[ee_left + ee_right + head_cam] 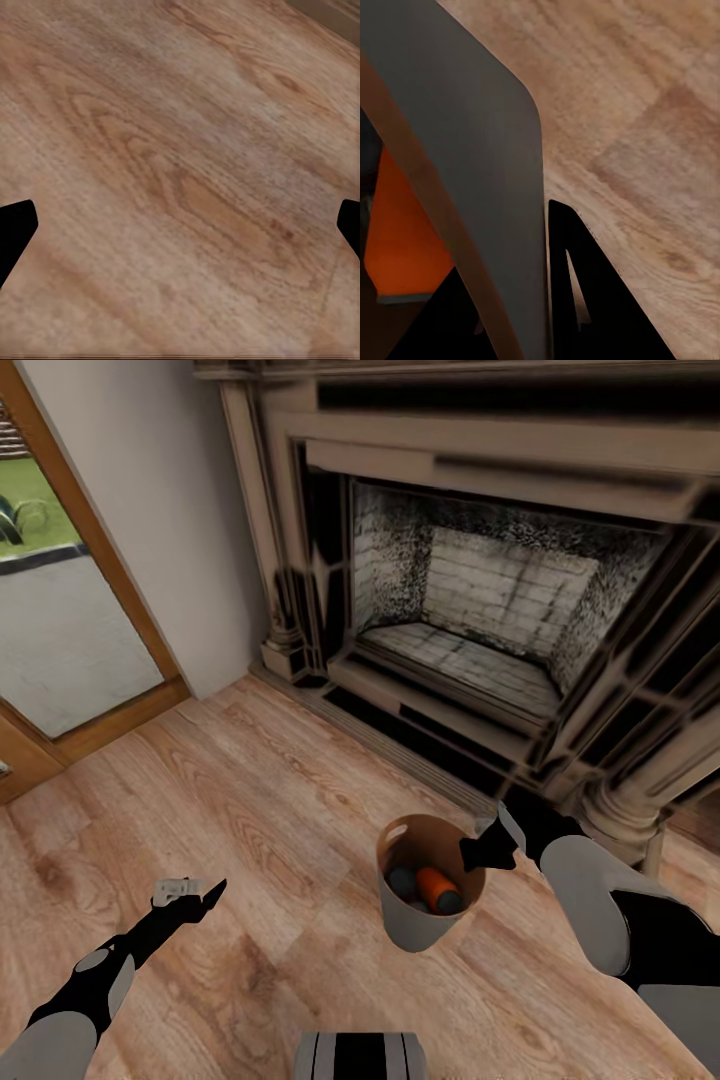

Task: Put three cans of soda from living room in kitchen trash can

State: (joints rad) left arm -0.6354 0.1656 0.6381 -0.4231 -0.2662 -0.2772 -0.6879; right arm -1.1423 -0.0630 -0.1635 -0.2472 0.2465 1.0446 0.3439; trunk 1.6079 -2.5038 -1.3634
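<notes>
right hand on pail rim (cans inside)

one tash can, two cans of soda visible inside it, one orange, one darker, two grippers, left, right, one fireplace, one glass door

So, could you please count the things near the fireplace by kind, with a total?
Trash can, held at its rim by the right gripper: 1
Soda cans visible inside it, one orange, one darker: 2
Fireplace: 1
Total: 4
</notes>
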